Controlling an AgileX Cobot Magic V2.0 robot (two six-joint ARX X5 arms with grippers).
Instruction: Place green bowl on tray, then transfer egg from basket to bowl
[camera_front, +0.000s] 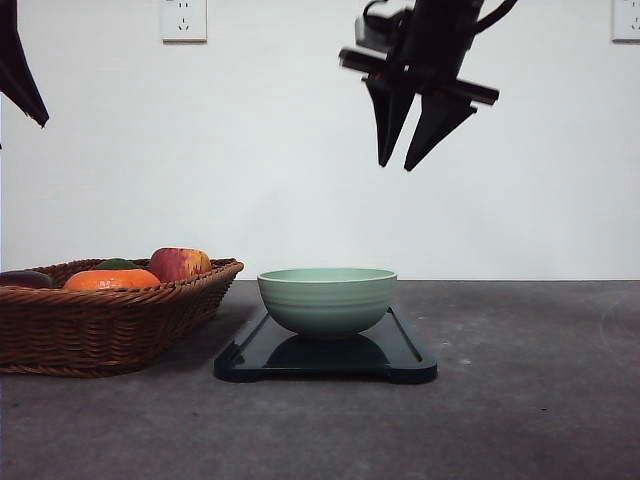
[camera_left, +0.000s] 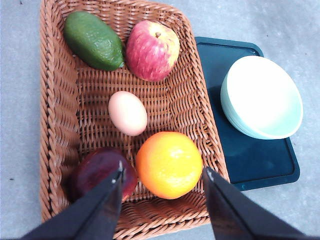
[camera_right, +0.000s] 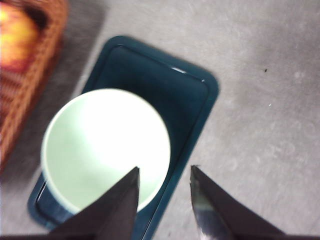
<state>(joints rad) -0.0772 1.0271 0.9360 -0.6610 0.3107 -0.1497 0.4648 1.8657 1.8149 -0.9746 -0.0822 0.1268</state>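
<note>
Grey tabletop (camera_front: 520, 400) is carrying your green bowl (camera_front: 327, 299), which is sitting upright on the tray (camera_front: 405, 362) at lower centre of the front frame, just right of the basket (camera_front: 100, 325). Your egg (camera_left: 127, 113) is lying mid-basket, among an avocado (camera_left: 93, 40), apple (camera_left: 152, 50), orange (camera_left: 169, 164) and a dark red fruit (camera_left: 100, 172). Your right gripper (camera_front: 408, 128) is hanging parted and empty at upper centre; your left gripper (camera_left: 162, 175) is hovering spread wide above the basket, gripping nothing
</note>
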